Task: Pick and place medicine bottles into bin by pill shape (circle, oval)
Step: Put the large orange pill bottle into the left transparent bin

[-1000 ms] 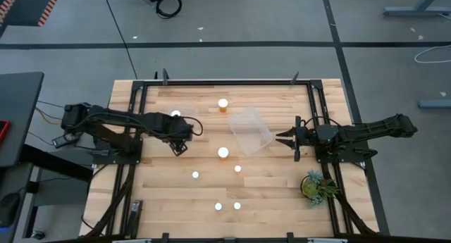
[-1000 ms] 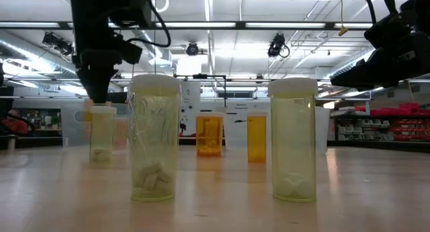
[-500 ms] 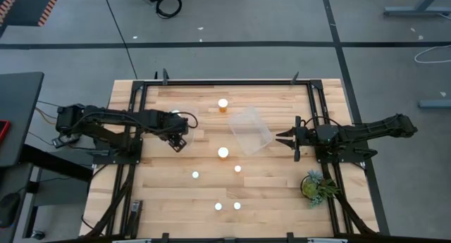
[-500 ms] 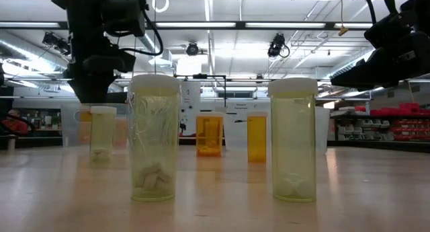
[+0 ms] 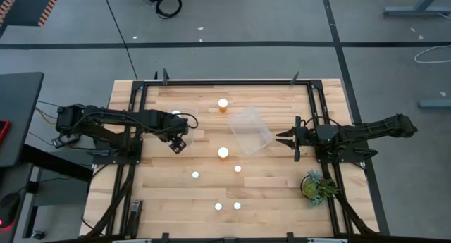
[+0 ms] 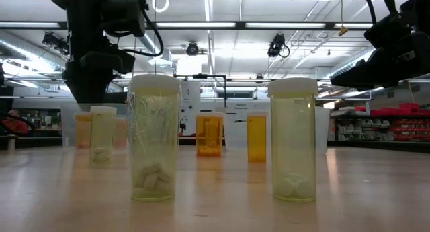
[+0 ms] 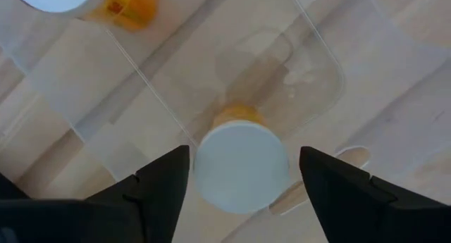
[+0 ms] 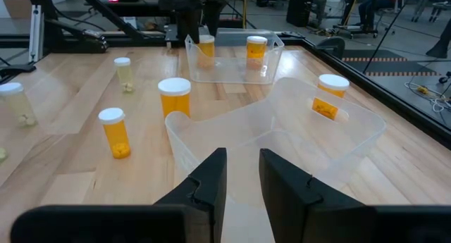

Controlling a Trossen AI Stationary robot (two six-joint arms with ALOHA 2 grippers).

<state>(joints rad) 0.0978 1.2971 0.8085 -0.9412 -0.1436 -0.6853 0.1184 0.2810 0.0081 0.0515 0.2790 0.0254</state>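
Note:
My left gripper hangs open over a clear bin at the table's left. An orange bottle with a white cap stands upright in that bin, and the fingers stand on either side of the cap without touching it. A second orange bottle stands in the same bin. My right gripper is open and empty at the right, pointing at a second clear bin in the table's middle. Several other bottles stand on the table, among them an orange one and pale ones.
An orange bottle stands just beyond the middle bin. Small bottles stand toward the near edge. A small green plant stands at the near right. A black frame runs round the table.
My left gripper has barely moved over the left bin. The orange bottle below it still stands with another in the bin.

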